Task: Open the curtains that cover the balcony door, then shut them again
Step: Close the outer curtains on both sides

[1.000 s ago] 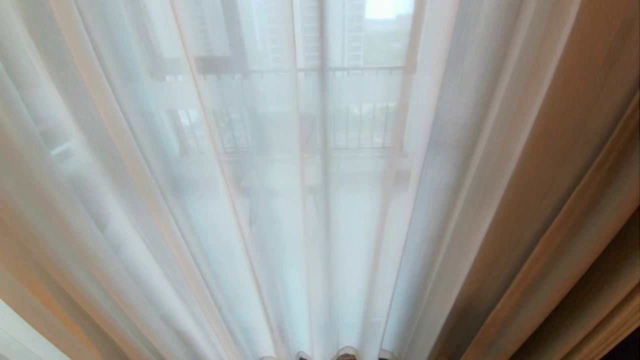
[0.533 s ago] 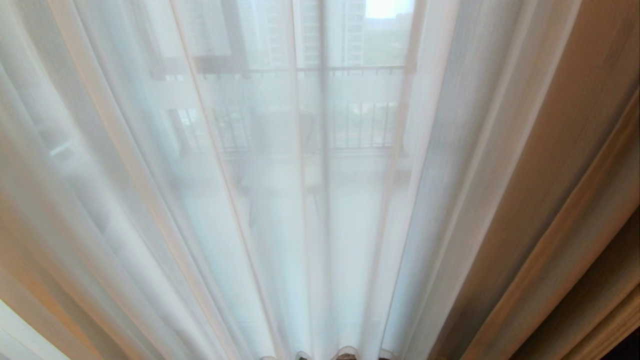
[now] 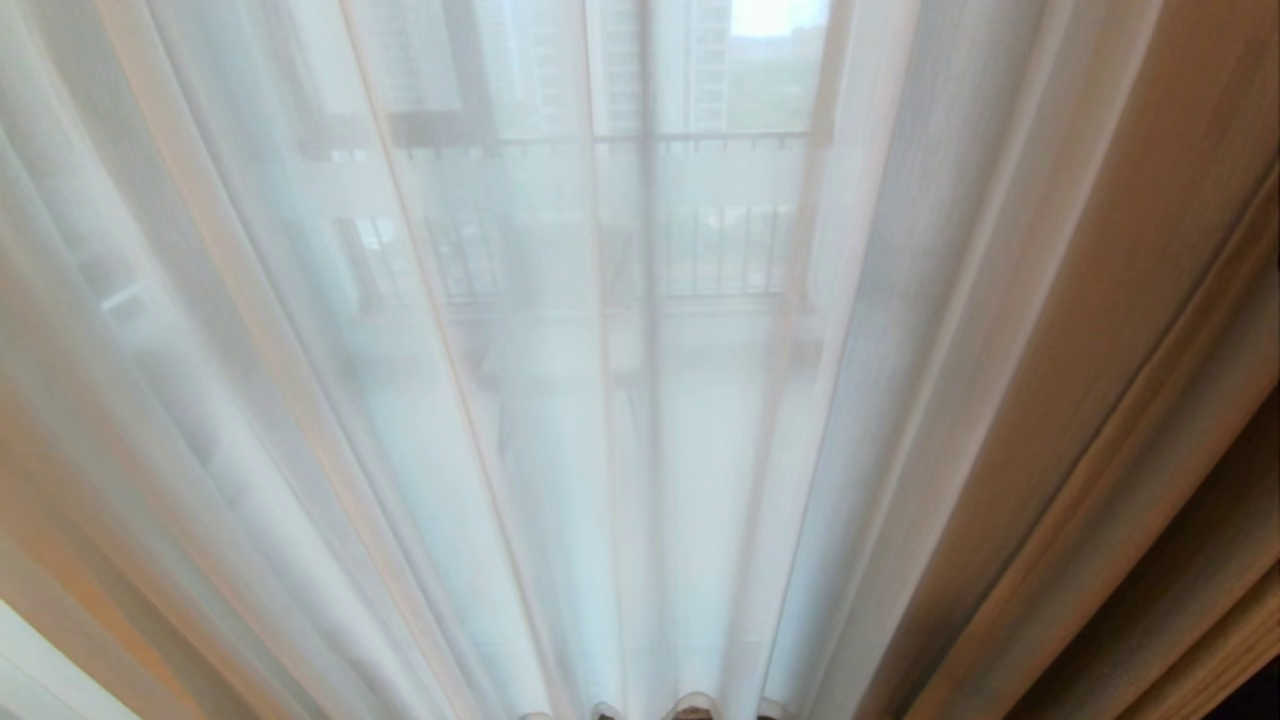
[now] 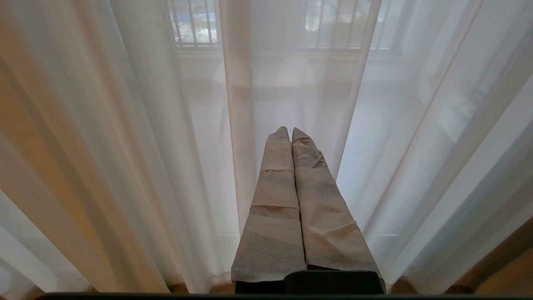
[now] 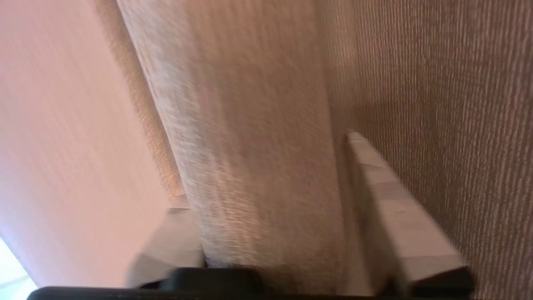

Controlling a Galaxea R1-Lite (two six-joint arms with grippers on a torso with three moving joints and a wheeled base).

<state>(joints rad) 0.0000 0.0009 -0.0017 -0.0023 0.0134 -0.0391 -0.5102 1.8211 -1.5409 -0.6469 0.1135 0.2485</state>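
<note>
Across the whole head view hang the curtains (image 3: 640, 420) — sheer white pleats, thick beige-grey folds at right. Right gripper (image 5: 266, 171) straddles a thick fold, half-closed around it; left gripper (image 4: 290, 132) pinched closed, holding nothing.

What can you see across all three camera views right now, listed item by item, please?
sheer curtain: one layer in many folds, white and see-through, hanging across most of the head view, in front of the glass.
thick curtain: one layer, beige-grey woven, at the right edge of the head view, beside the sheer.
balcony door: dark frame bars, dimly seen through the sheer.
balcony railing: one, dark thin bars, outside behind the glass.
left claw: one, fingers wrapped in beige tape and pressed together, pointing at the sheer and holding nothing.
right claw: one, taped fingers either side of a fold of the thick curtain.
</note>
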